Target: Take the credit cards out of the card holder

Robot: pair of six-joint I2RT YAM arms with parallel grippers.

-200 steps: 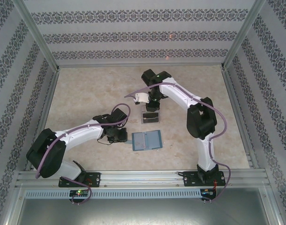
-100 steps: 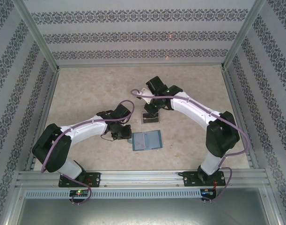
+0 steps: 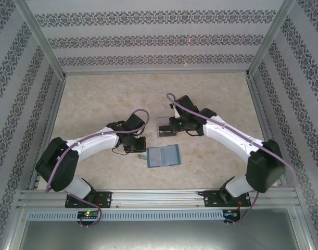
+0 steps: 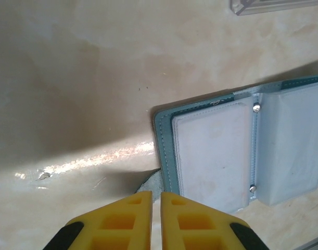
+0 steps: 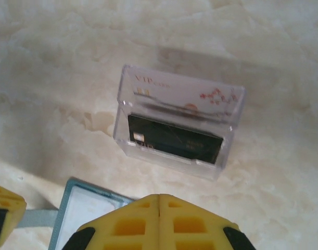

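Note:
The teal card holder [image 3: 163,155] lies open and flat, its pale inner pockets [image 4: 216,151] facing up. Its small grey tab [image 4: 148,183] pokes out at the left edge. My left gripper [image 4: 156,194] is shut to a thin slit with its tips right at that tab and nothing between the fingers. A dark credit card [image 5: 174,138] stands in the clear tray [image 5: 128,143], with a pale printed card [image 5: 182,95] behind it. My right gripper [image 5: 159,197] is shut and empty, hovering over the right side of the tray.
The clear tray [image 3: 167,128] sits just beyond the card holder, with the right wrist beside it. Aluminium rails and patterned walls [image 3: 44,78] fence the marble tabletop. Bare table stretches to the far left and far right.
The right arm has risen a little, staying above the tray, and its fingers have closed. The left gripper has edged right towards the card holder's tab.

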